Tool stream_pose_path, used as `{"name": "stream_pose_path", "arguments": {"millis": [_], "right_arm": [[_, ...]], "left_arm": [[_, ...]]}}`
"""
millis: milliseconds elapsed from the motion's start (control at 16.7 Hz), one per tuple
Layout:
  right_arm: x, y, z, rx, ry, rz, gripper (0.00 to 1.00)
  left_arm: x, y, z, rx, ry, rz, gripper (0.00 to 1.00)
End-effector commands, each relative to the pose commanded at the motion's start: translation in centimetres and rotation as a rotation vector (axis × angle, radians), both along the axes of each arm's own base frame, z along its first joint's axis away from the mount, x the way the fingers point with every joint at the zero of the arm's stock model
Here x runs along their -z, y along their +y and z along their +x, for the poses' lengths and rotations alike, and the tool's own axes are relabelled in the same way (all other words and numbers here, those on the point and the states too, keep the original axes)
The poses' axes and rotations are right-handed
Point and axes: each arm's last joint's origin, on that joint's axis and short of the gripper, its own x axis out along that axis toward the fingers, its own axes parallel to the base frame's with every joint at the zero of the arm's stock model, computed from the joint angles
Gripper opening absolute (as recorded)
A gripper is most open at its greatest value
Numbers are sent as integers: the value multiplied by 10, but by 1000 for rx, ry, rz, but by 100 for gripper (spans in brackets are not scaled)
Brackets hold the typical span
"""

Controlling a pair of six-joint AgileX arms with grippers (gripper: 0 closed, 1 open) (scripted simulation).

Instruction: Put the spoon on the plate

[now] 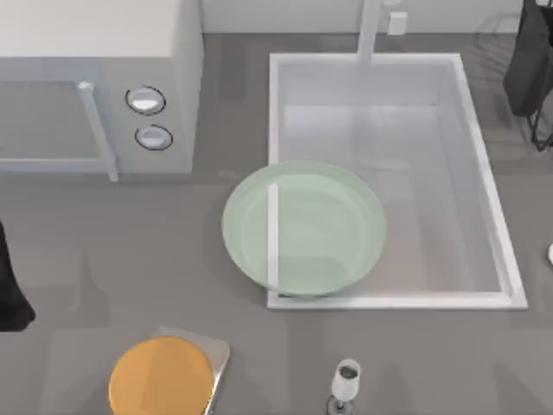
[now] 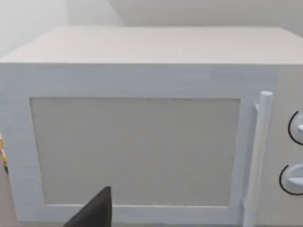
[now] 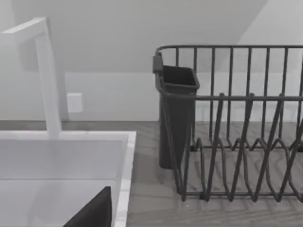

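Nothing is being held yet; both arms are sitting parked at the table edges.

Plate (image 1: pixel 304 229) is sitting over the near-left corner of the sink (image 1: pixel 484 181), with its rim overhanging onto the counter (image 1: pixel 104 251). That is putting it central and open from above, so either arm can likely get over it.

Spoon: I'm not seeing it clearly. A small white thing with a dark top (image 1: pixel 346 380) is standing at the near edge of the counter, right of the orange disc (image 1: pixel 161 378) on its grey board (image 1: pixel 220 353). It might be the spoon's knob end, but it's too small to tell. If so, it's well apart from the plate, on the near side.

Left arm is waiting at the top view's left edge, its wrist camera pointing at the microwave (image 2: pixel 142 142) door and handle. Right arm is sitting at the far right, its camera facing the dish rack (image 3: pixel 236 127) and tap (image 3: pixel 47 75).

Pincers: a dark sliver is showing in each wrist view, but I can't tell wide or narrow on either.

Judgement: the task is at the start, and the first step is locating and reaching the spoon. Risk: a thin handle lying flat is giving little grip.
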Motion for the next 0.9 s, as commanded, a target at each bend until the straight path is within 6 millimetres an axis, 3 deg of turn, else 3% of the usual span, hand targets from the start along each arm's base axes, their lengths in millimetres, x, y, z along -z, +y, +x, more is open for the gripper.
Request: {"name": "stream_pose_path", "arguments": {"millis": [300, 540, 900], "right_arm": [[-8, -1, 1, 11, 63, -47, 100], [-32, -6, 11, 22, 289, -187, 100], [-62, -21, 62, -84, 822, -427, 100]], "left_arm": [[0, 0, 0, 0, 0, 0, 100], [0, 0, 0, 0, 0, 0, 100], [0, 0, 0, 0, 0, 0, 100]]}}
